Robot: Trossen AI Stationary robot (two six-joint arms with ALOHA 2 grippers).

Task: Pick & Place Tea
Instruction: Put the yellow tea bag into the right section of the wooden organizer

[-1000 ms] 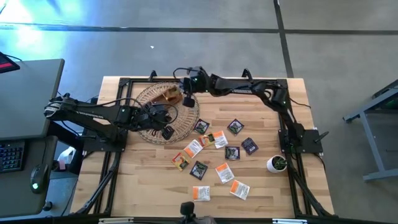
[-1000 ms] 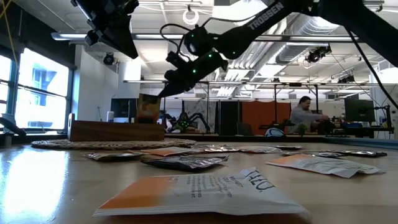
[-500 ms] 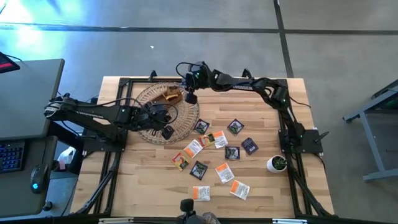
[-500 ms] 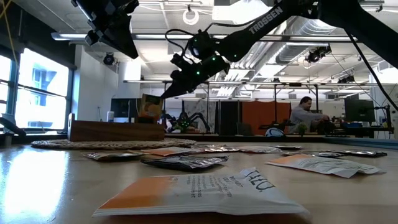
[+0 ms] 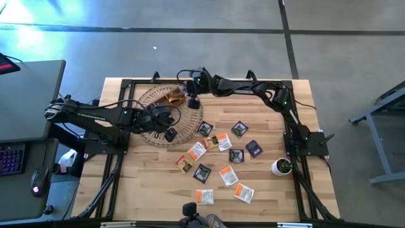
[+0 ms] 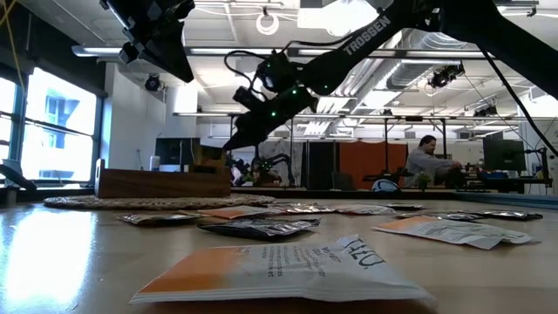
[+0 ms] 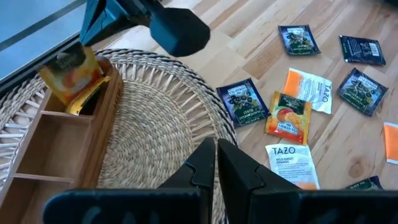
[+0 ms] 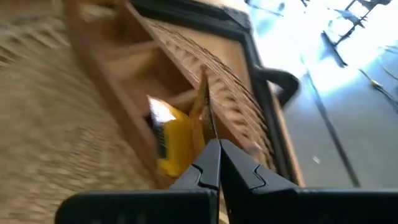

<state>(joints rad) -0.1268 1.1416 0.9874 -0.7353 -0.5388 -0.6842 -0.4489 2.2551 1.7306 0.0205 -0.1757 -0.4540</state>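
**Right arm lowers a tea sachet into the wooden box; most sachets still loose on the desk**

The right gripper (image 5: 190, 96) hangs over the brown wooden divided box (image 7: 59, 134), which sits on a round woven wicker mat (image 5: 169, 114) near the desk's far left corner. Its jaws are pressed together on the top edge of a yellow-orange foil tea sachet (image 8: 171, 142), which stands partly inside an end compartment of the box. The left gripper (image 5: 169, 133) waits above the near rim of the mat, jaws closed and holding nothing.

By my judgement the task is at an early stage: only this sachet and one other show at the box. About a dozen small flat square sachets (image 5: 223, 157), some white with orange print and some dark with green print, lie scattered across the middle of the pale wooden desk (image 5: 266, 202). A small white pot with a plant (image 5: 281, 166) stands near the right edge.

The right wrist view is blurred, so whether the sachet touches the compartment floor cannot be told. The box's other compartments are only partly visible.
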